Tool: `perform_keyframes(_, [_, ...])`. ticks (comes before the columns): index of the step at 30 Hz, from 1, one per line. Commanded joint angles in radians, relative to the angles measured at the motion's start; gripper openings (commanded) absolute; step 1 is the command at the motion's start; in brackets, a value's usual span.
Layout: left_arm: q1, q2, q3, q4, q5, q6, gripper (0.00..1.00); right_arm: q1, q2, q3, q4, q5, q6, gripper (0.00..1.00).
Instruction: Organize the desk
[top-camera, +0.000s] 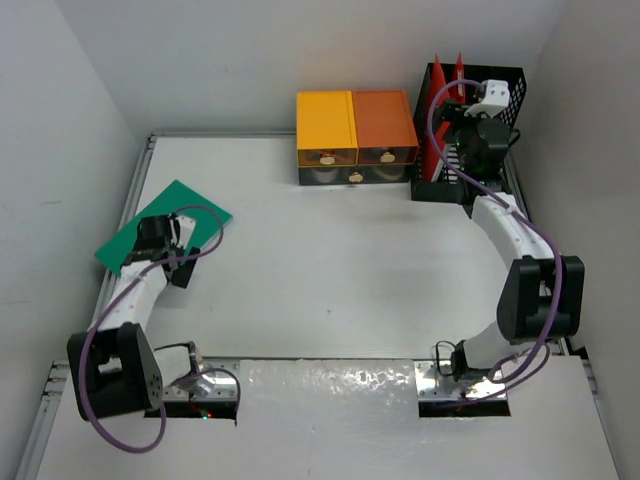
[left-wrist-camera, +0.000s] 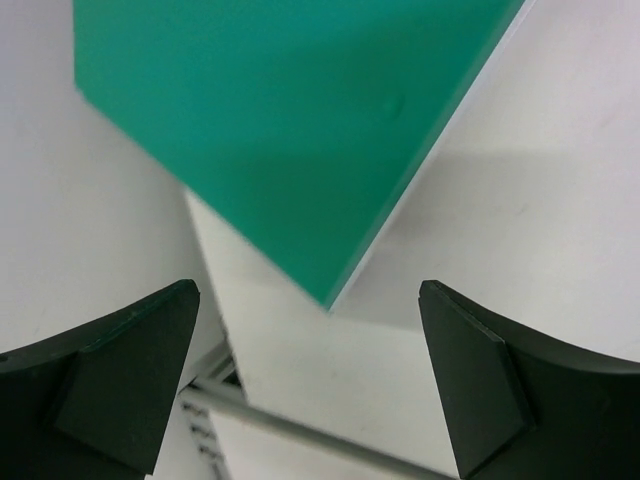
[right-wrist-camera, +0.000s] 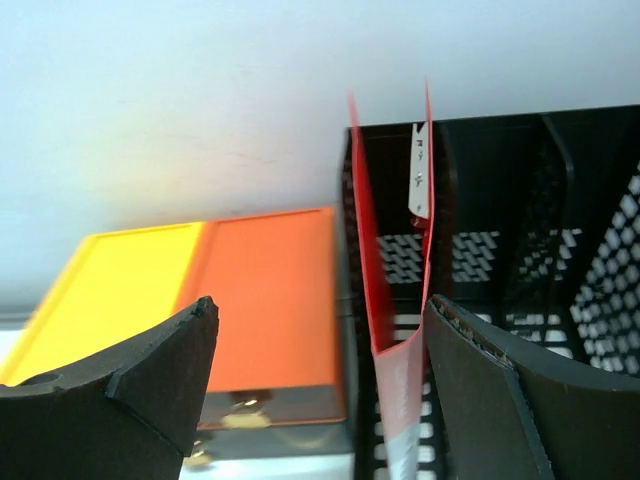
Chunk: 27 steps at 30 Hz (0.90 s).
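The desk (top-camera: 330, 260) spreads out flat ahead of both arm bases, and most of what sits on it lines the back; the drawers (top-camera: 355, 135) stand at the far middle, with the rack (right-wrist-camera: 560, 250) just right of them in the far-right corner.

Your right gripper (right-wrist-camera: 320, 302) hangs at the rack with its jaws apart and clamped on nothing; a red folder (right-wrist-camera: 395, 300) stands upright in the rack's leftmost slot, close beside the right-hand finger.

What matters for you is on the other side; the green folder (left-wrist-camera: 290, 130) lies flat at the far left of the desk, well apart from the rack. Your left gripper (left-wrist-camera: 308, 290) hovers right over it, jaws wide and empty; the left arm is plainly the nearer one. From the wrist, one corner of the folder points back toward the fingers, and the body runs away ahead of them; from above, its long axis goes diagonally, near-left to far-right, and its near-left corner reaches the left rail (left-wrist-camera: 300, 430).

I judge the folder the next piece to tidy. A thin sheet lying flat gives the fingers little to bite; the corner at the rail looks like the best way in. The rack may be beyond the left arm's reach, so plan for a handover.
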Motion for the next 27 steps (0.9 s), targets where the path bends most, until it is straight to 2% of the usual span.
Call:
perform_keyframes(1, [0.037,-0.096,-0.068,0.011,-0.095,0.102,0.90,0.024,-0.071,-0.028,-0.001,-0.056,0.053,0.80])
perform_keyframes(2, [0.045,-0.126,-0.074,0.007,-0.099,0.119,0.86,0.029,-0.079,-0.031,-0.004,-0.080,0.056,0.80])
perform_keyframes(6, [0.099,-0.145,-0.085,-0.038,-0.074,0.153,0.81,0.065,-0.111,-0.045,-0.016,-0.120,0.055,0.80])
perform_keyframes(9, [0.195,-0.136,-0.089,-0.012,-0.036,0.188,0.75,0.096,-0.134,-0.067,-0.010,-0.134,0.021,0.79])
perform_keyframes(13, [0.270,-0.137,-0.144,0.106,-0.066,0.274,0.81,0.115,-0.138,-0.071,-0.024,-0.134,0.009,0.80])
perform_keyframes(17, [0.329,-0.141,-0.181,0.193,-0.004,0.355,0.84,0.121,-0.148,-0.083,-0.033,-0.139,0.013,0.80])
perform_keyframes(21, [0.339,-0.139,-0.244,0.299,0.012,0.444,0.85,0.128,-0.157,-0.093,-0.033,-0.139,0.007,0.79])
perform_keyframes(27, [0.344,-0.157,-0.324,0.373,0.137,0.549,0.85,0.133,-0.166,-0.103,-0.036,-0.136,-0.004,0.80])
